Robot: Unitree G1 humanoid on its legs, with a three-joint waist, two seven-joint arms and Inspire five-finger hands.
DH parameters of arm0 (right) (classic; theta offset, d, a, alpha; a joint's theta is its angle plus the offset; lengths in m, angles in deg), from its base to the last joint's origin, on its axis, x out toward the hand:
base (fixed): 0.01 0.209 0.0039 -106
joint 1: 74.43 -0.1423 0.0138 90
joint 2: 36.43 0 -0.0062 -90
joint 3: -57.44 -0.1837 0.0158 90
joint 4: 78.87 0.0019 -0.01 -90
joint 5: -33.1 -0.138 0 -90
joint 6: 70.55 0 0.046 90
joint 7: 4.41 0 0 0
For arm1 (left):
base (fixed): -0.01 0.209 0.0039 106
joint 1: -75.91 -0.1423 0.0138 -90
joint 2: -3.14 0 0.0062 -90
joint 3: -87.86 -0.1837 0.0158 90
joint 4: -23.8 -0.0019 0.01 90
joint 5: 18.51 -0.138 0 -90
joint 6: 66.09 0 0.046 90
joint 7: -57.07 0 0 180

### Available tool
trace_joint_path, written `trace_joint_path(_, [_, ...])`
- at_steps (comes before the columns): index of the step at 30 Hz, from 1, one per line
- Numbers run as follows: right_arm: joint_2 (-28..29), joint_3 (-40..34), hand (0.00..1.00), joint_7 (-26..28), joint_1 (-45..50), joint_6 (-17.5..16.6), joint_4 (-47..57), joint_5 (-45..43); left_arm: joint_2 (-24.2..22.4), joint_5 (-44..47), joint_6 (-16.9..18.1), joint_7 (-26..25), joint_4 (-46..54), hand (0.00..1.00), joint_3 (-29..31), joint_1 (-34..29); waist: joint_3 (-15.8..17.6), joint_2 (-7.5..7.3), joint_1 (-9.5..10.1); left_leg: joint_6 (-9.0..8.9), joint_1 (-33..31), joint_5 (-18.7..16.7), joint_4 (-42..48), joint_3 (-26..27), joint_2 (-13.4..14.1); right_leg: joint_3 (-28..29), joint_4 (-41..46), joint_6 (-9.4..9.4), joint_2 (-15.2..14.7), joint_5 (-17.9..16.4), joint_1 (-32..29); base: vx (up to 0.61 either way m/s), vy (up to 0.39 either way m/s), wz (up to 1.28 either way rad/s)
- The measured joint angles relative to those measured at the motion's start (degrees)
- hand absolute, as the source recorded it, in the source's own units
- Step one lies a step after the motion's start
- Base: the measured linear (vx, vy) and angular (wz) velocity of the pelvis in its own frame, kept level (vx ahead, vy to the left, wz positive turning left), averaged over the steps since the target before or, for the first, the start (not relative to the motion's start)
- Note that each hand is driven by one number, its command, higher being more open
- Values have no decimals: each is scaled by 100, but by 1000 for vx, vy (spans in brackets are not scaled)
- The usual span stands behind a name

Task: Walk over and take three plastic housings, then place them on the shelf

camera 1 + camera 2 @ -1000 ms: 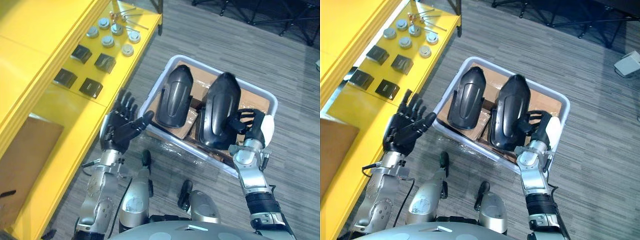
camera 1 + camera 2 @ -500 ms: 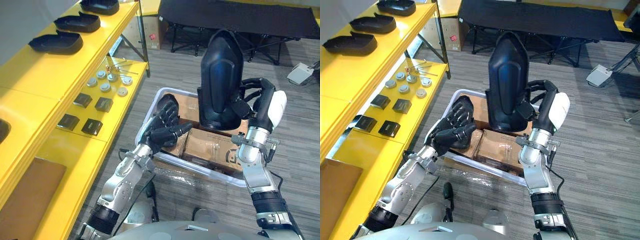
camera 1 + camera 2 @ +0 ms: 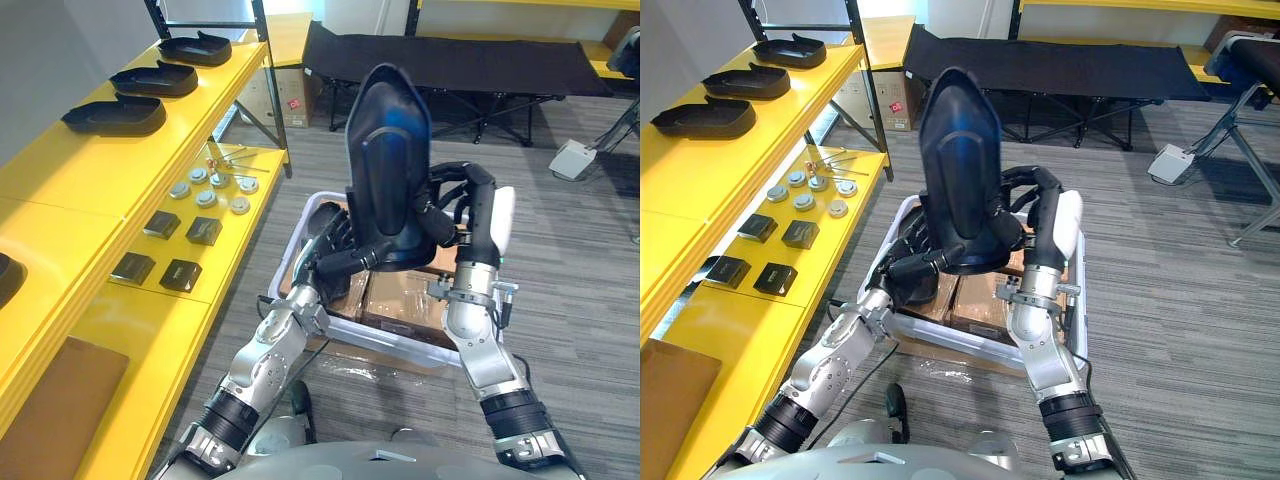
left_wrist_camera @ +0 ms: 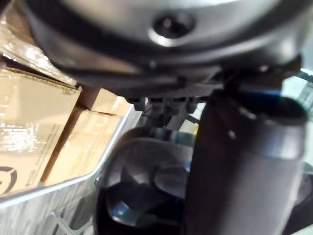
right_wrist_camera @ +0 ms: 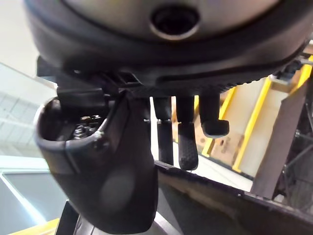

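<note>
Now that the right hand (image 3: pixel 470 205), fingers clamped round its edge, has raised a housing (image 3: pixel 388 150) clear of the bin (image 3: pixel 380 345) beneath, one piece is ready for the shelf (image 3: pixel 100 170). The left hand (image 3: pixel 906 274) has moved in by its lower end; its grip I cannot tell. The print on the cartons (image 3: pixel 400 300) below is unreadable.

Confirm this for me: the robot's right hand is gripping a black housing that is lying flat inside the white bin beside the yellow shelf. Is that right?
Not quite. The right hand does grip the black housing, but the housing is not lying in the white bin. It is held upright in the air above the bin, beside the yellow shelf. The left eye view shows this.
</note>
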Motion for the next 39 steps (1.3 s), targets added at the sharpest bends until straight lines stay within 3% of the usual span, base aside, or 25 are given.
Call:
trace_joint_path(6, [117,447,0,245,261,-215,-55,-213,-52,557,379,-487,-596,100,-108,67,-115,-125,14,-6,0,-28,0,39,21,15,-138,-13,-3,77,57,27,1,-4])
trace_joint_path(9, [159,532,0,284,385,-244,-63,-237,-53,1346,563,-527,-833,100,-113,67,-154,-191,8,-6,2,-38,0,39,20,7,-214,-8,1,108,128,23,-4,0])
trace_joint_path(10, [157,545,0,327,421,-264,-68,-380,-54,1686,599,-517,-883,0,-110,67,-162,-204,19,-6,2,-38,0,39,18,6,-215,-7,-1,108,129,0,0,0])
trace_joint_path(22, [-59,768,0,141,448,-585,-77,-701,-27,3265,920,99,-1173,0,-329,66,-229,-314,58,39,74,-76,0,38,4,-7,-344,1,2,155,235,-6,2,0])
trace_joint_path(26, [24,911,0,36,491,-636,-38,-842,-38,3806,748,584,-1409,0,-501,64,-291,-410,50,41,72,-90,0,49,-5,-5,-398,10,-1,161,241,-8,3,0])
trace_joint_path(31, [-62,908,0,-111,566,-908,33,-846,-39,3852,669,1013,-1444,0,-564,64,-319,-455,45,30,72,-100,0,64,-74,-6,-390,22,-38,167,242,0,0,0])
trace_joint_path(37, [-77,914,0,-142,661,-1141,204,-851,-39,3876,828,1378,-1443,0,-644,64,-319,-460,41,32,73,-116,0,68,-96,-5,-389,22,-87,164,258,5,7,0])
trace_joint_path(38, [-82,914,100,-142,662,-1148,205,-854,-39,3872,869,1398,-1443,0,-668,64,-319,-460,42,30,76,-117,0,63,-97,-8,-388,21,-87,161,251,0,0,0])
trace_joint_path(39, [-85,915,100,-142,664,-1148,205,-854,-39,3854,905,1398,-1443,0,-680,64,-320,-462,42,30,76,-118,0,62,-96,-8,-388,21,-86,161,247,0,0,0])
